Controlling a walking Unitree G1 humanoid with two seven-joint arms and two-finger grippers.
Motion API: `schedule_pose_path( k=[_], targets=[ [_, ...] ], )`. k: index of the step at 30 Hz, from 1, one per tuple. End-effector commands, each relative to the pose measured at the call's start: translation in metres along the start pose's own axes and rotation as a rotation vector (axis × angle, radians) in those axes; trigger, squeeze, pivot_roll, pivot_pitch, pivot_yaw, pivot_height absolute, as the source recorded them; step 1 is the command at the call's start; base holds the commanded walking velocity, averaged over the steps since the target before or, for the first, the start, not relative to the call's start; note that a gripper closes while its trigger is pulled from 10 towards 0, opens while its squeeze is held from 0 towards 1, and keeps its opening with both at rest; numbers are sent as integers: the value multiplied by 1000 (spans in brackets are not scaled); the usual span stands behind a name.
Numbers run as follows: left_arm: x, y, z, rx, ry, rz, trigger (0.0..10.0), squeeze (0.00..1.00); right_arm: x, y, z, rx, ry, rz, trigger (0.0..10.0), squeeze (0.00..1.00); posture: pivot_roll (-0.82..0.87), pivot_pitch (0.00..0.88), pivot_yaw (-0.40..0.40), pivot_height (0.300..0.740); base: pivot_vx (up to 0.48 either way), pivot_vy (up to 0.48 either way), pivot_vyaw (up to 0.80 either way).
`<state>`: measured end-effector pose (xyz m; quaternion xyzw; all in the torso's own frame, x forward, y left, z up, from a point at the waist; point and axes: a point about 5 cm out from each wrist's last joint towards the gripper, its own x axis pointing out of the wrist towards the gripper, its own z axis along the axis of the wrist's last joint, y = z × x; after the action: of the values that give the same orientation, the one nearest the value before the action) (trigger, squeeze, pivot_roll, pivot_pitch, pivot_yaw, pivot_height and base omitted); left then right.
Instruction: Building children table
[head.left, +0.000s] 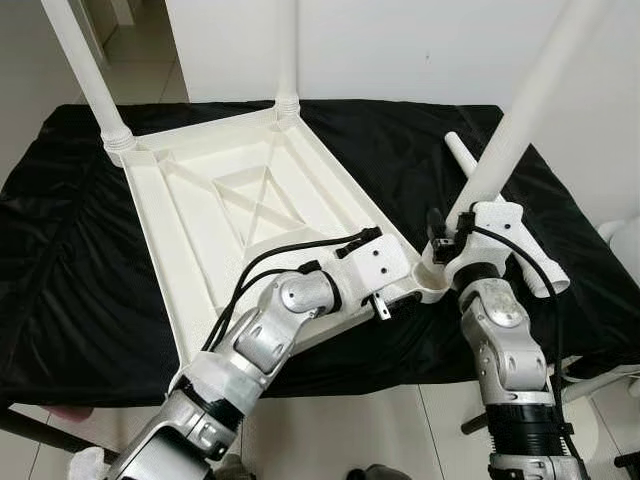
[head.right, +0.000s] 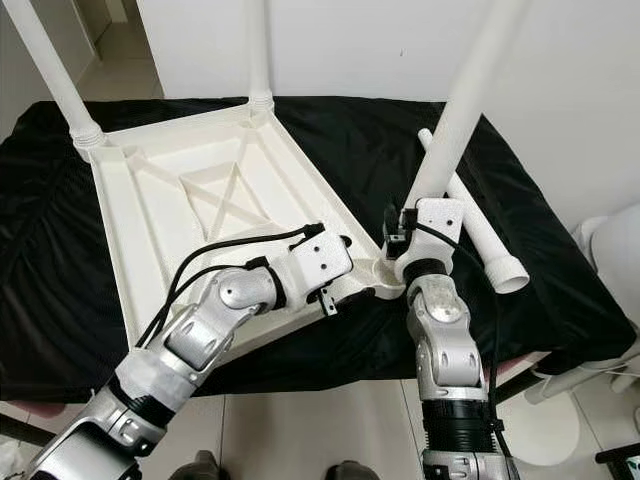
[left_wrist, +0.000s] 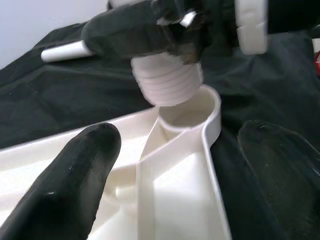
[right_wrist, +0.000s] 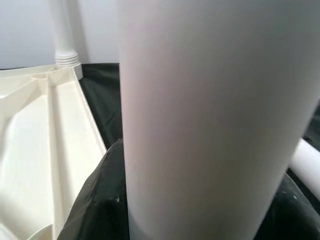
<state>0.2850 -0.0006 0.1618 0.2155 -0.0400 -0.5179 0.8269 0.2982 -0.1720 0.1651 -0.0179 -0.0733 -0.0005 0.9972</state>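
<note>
A white plastic table top (head.left: 230, 200) lies upside down on a black cloth. Two white legs (head.left: 85, 70) (head.left: 287, 50) stand screwed into its far corners. My right gripper (head.left: 445, 235) is shut on a third leg (head.left: 510, 130), which leans to the right. That leg's threaded end (left_wrist: 170, 82) hangs just above the near right corner socket (left_wrist: 192, 112), slightly off to one side. My left gripper (head.left: 390, 300) is open at that corner, one finger (left_wrist: 75, 180) over the table's underside and the other outside the rim. A fourth leg (head.right: 485, 235) lies loose on the cloth to the right.
The black cloth (head.left: 60, 260) covers a low surface whose front edge runs just before my arms, with tiled floor (head.left: 380, 430) below. A white wall (head.left: 400, 50) stands close behind. A white rounded object (head.right: 615, 250) sits off the right side.
</note>
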Motion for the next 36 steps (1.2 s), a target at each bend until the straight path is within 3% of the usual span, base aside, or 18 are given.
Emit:
schedule_pose_path(
  k=[1,5,7,15,22,26,36],
  targets=[
    [-4,3,-1,-4,-20,17,10000,0,-3,0,-2,-7,-10,12,10000,0,31,2,-38,740,0,0,0],
    [-10,10,-2,-37,-38,54,10000,0,-6,2,-5,11,-14,23,10000,0,31,6,-35,740,0,0,0],
    [-18,18,-5,-118,-64,79,10000,0,-8,1,-6,23,-18,26,10000,0,32,7,-34,740,0,0,0],
    [-30,21,-13,-111,-74,83,10000,0,-11,-3,-9,42,-21,30,10000,0,35,7,-33,740,0,0,0],
    [-44,15,-10,-145,-144,-42,10000,0,-17,-9,-25,30,9,35,10000,0,35,6,-30,740,0,0,0],
    [-52,0,-6,-194,-177,-181,10000,0,-18,-8,-42,-9,53,73,10000,0,34,3,-27,740,0,0,0],
    [-54,-5,-5,-216,-180,-247,10000,0,-11,-3,-53,-93,78,147,10000,0,39,0,-24,740,0,0,0]
  ],
)
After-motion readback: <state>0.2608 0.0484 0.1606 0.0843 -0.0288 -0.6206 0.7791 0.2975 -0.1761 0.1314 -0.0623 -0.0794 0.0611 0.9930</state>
